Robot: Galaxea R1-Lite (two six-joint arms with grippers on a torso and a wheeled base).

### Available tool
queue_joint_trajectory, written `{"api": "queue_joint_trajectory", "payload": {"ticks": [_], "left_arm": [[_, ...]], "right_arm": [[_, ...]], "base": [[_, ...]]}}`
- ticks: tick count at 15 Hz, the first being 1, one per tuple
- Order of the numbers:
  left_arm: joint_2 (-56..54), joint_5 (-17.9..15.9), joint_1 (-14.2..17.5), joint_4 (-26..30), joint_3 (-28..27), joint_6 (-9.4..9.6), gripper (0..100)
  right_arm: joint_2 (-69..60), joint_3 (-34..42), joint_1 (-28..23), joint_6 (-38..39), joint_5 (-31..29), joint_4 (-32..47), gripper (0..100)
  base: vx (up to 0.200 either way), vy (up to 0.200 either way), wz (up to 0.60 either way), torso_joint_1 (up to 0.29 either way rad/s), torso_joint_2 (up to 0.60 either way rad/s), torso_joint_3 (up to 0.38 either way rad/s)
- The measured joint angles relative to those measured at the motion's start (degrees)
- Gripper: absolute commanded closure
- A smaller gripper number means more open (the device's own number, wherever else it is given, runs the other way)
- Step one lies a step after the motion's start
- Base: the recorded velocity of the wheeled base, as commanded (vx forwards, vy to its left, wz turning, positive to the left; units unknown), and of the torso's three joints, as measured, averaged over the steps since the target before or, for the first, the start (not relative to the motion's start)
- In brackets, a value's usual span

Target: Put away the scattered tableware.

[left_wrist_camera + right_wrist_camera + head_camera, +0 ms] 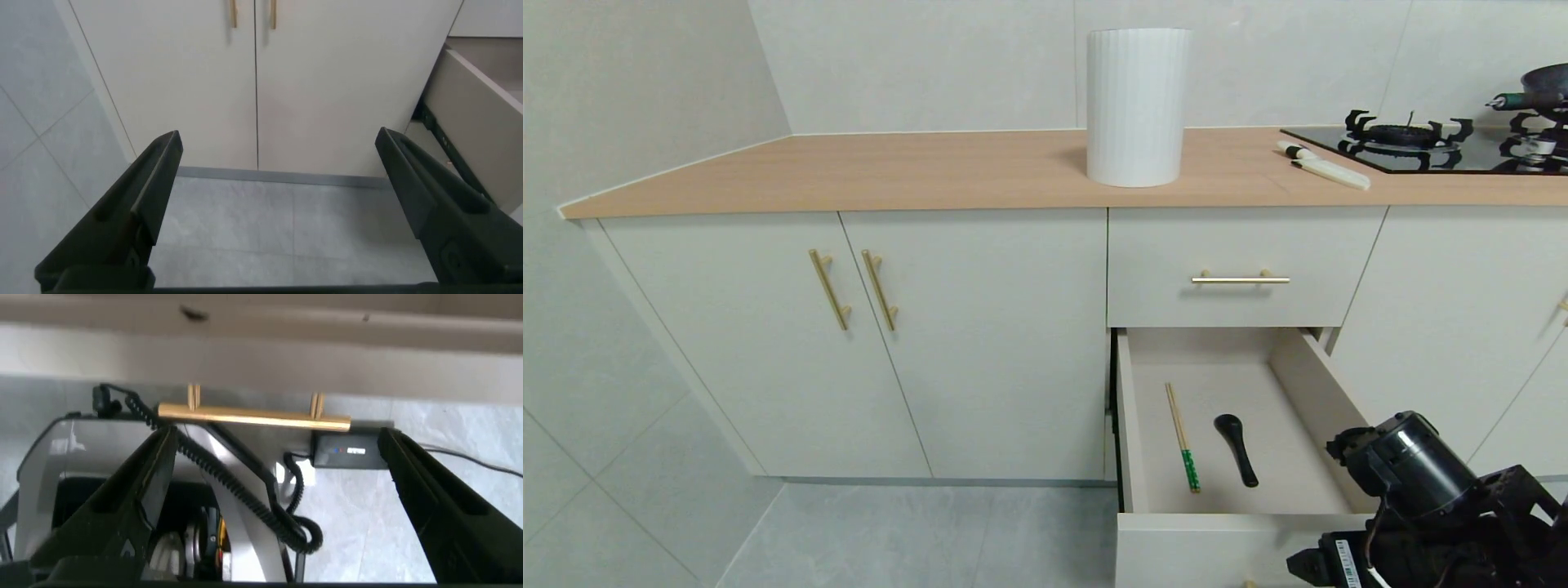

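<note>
The countertop (890,171) carries what's left out. A white ribbed canister (1135,106) stands upright mid-depth, above the closed top drawer. A white knife (1327,170) lies flat toward the right end, just beside the gas hob's (1421,147) front-left corner. The knife is prob. the last stray item, tho you can't be sure it counts as tableware.

Below, the lower drawer (1311,400) is pulled out so things can go in from above. On its floor the chopsticks (1183,437) lie paired near the left wall, green tips toward the front panel. The black spoon (1237,449) lies near them at mid-floor, not touching, bowl toward the back. Both look stowed.

Arms: your right arm (1413,474) sits low by the drawer's front-right corner. The right gripper (276,441) is spread wide w/ a brass bar handle (253,418), prob. the open drawer's, ahead between its fingers, untouched. That reads as lined up to push the drawer shut. The left gripper (278,151) is also spread wide, holding nothing, aimed at the cabinet doors (327,82) left of the drawer.
</note>
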Motion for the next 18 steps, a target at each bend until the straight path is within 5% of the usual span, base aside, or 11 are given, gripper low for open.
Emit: {"api": "queue_joint_trajectory", "payload": {"ticks": [6,18], "left_arm": [[0.0,0.0,0.0,0.0,0.0,0.00,0],[0.0,0.0,0.0,0.0,0.0,0.02,0]], "right_arm": [[2.9,-3.9,-1.2,-0.3,0.0,-0.4,0],[16.4,-24.1,-8.5,-9.9,0.5,-0.8,0]], "base": [[0.000,0.000,0.00,0.000,0.00,0.000],[0.000,0.000,0.00,0.000,0.00,0.000]]}}
